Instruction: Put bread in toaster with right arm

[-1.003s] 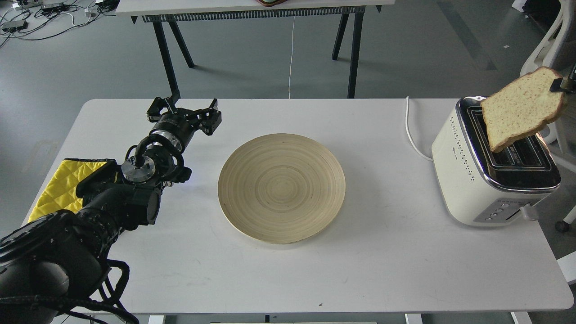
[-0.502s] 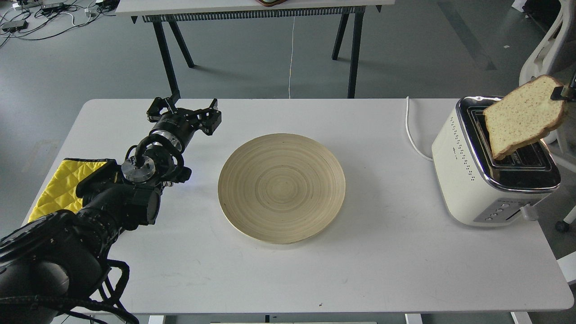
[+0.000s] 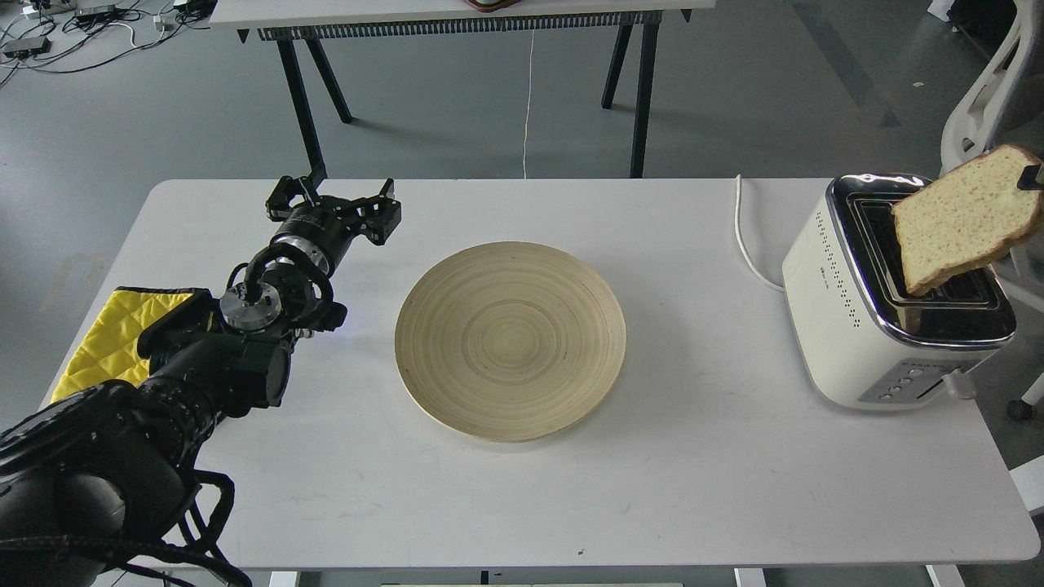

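Plate (image 3: 510, 341): round, wooden, table (image 3: 652, 489) centre, right of the left pincer.
Cloth (image 3: 106, 338): yellow, quilted, left edge, left of that pincer.

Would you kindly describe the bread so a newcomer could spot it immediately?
Find the white table, then the cream toaster at its right end. The bread hangs tilted above its slots, pinched at the frame edge: the only tan, brown-crusted slice in view.

There is one slice of bread (image 3: 962, 216), one toaster (image 3: 856, 326) with two slots, one round plate (image 3: 510, 341), one yellow cloth (image 3: 106, 338) at 9 o'clock, and one white counter (image 3: 693, 473). One black arm (image 3: 204, 359) shows partly.
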Robot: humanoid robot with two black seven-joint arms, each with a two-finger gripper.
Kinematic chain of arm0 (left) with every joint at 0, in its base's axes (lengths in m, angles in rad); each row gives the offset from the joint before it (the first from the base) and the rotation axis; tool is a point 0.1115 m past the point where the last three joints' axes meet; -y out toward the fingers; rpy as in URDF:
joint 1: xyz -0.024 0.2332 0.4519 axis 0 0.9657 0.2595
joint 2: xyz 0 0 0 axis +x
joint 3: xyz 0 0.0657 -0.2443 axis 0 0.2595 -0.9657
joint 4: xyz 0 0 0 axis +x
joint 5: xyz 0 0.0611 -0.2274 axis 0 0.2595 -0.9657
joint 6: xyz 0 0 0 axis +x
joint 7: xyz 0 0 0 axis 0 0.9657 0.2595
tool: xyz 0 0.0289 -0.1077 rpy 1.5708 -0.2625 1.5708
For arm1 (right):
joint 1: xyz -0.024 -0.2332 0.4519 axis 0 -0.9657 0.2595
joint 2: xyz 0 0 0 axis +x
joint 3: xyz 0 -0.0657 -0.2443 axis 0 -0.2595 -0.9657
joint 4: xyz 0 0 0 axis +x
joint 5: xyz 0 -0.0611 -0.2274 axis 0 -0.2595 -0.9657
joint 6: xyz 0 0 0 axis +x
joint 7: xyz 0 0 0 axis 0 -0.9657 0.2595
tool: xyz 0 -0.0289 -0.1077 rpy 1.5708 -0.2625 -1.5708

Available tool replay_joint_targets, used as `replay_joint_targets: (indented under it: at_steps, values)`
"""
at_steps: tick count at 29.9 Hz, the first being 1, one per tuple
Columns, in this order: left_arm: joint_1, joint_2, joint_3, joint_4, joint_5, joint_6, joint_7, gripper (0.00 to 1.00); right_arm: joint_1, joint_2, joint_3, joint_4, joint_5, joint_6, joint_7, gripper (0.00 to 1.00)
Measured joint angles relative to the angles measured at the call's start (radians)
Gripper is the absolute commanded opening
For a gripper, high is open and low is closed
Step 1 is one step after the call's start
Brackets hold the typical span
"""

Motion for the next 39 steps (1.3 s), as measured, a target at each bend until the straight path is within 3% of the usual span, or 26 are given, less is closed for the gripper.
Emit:
replay_joint_targets:
  at_steps: [20, 22, 24, 27, 29, 31, 39]
  values:
    - [-0.001, -0.001, 0.000, 0.000, 0.000, 0.000, 0.000, 1.00, -0.098, 0.001, 0.081, 0.001, 0.006, -0.056, 0.000, 0.02]
    - [-0.001, -0.001, 0.000, 0.000, 0.000, 0.000, 0.000, 1.00, -0.110, 0.002, 0.092, 0.000, 0.007, -0.058, 0.000, 0.11]
    - [-0.001, -0.001, 0.000, 0.000, 0.000, 0.000, 0.000, 1.00, -0.120, 0.002, 0.102, -0.001, 0.010, -0.059, 0.000, 0.31]
    - [-0.001, -0.001, 0.000, 0.000, 0.000, 0.000, 0.000, 1.00, -0.128, 0.000, 0.112, -0.002, 0.014, -0.060, 0.000, 0.50]
    - [-0.001, -0.001, 0.000, 0.000, 0.000, 0.000, 0.000, 1.00, -0.134, -0.001, 0.117, -0.002, 0.015, -0.060, 0.000, 0.70]
    - [-0.001, -0.001, 0.000, 0.000, 0.000, 0.000, 0.000, 1.00, -0.137, -0.004, 0.125, -0.004, 0.016, -0.067, 0.000, 1.00]
    - [-0.001, -0.001, 0.000, 0.000, 0.000, 0.000, 0.000, 1.00, -0.164, -0.021, 0.183, -0.009, 0.017, -0.092, 0.000, 0.99]
